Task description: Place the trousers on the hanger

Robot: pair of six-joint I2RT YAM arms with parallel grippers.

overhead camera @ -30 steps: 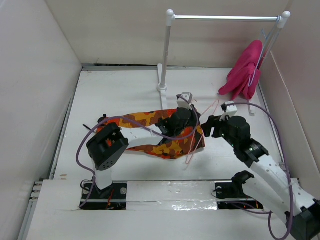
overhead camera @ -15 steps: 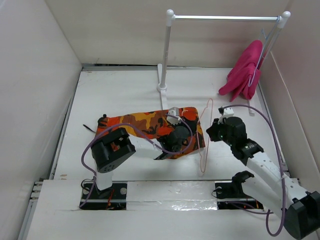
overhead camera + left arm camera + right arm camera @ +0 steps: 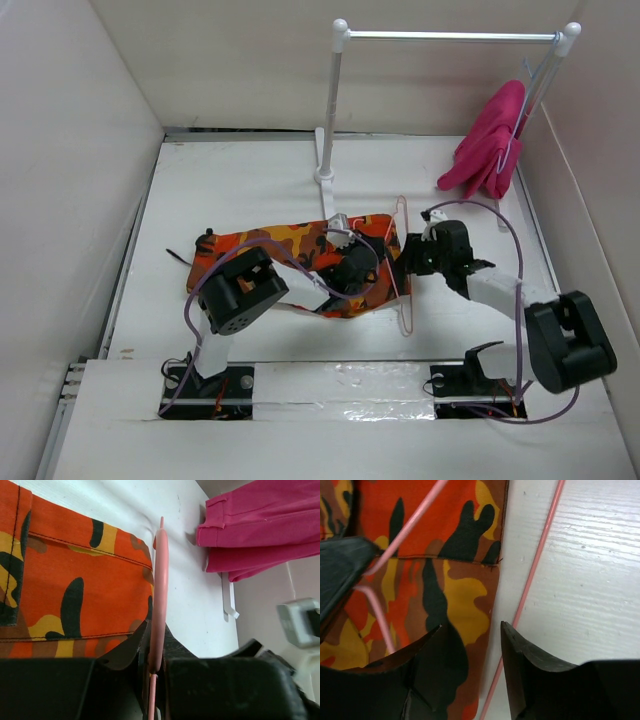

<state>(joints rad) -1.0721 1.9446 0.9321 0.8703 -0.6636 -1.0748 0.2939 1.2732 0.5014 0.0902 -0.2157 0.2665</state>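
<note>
White surface (image 3: 240,190) carries everything. Nearest, the left jaws are clamped on a wire of the hanger (image 3: 159,590), which only the left wrist view makes plain. The trousers (image 3: 270,243) lie flat beneath them and out to their left. The right jaws stand apart with nothing between them, over the trousers' right edge. The right wrist view alone shows one hanger wire running under their gap and another crossing the cloth. Half a second ago the hanger lay just right of the cloth, with the right jaws farther right. Now it overlaps that edge and the right jaws have moved slightly left. Beyond both jaws, a magenta garment (image 3: 490,140) hangs from the white rail (image 3: 450,37).
</note>
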